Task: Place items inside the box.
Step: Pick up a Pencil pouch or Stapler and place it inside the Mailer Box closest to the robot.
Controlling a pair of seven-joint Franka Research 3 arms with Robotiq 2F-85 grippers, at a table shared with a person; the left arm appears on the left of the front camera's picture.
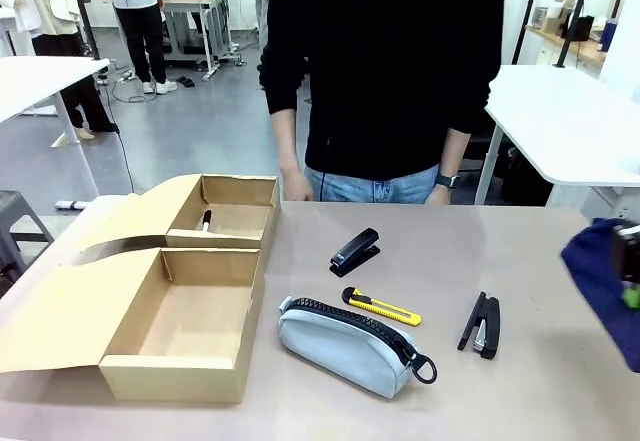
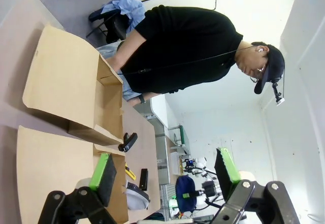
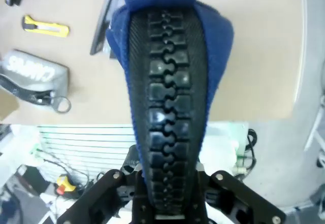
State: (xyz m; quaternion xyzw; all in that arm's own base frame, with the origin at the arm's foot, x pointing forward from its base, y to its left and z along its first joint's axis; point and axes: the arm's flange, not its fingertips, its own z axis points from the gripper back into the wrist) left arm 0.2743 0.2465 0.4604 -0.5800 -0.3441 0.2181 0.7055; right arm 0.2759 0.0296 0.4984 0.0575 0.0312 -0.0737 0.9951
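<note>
Two tan cardboard boxes lie open at the table's left, with a dark pen in the far one and the near one bare. On the table lie a grey zip pouch, a yellow-black utility knife and two black staplers. At the right edge my right gripper is shut on the navy pouch, lifted above the table. In the right wrist view the navy pouch rises between the fingers, zipper facing the camera. My left gripper is open off to the side of the boxes, holding nothing.
A person in a black top stands at the far side, hands at the table edge. White tables stand behind on both sides. Bare tabletop lies between the boxes and the far stapler.
</note>
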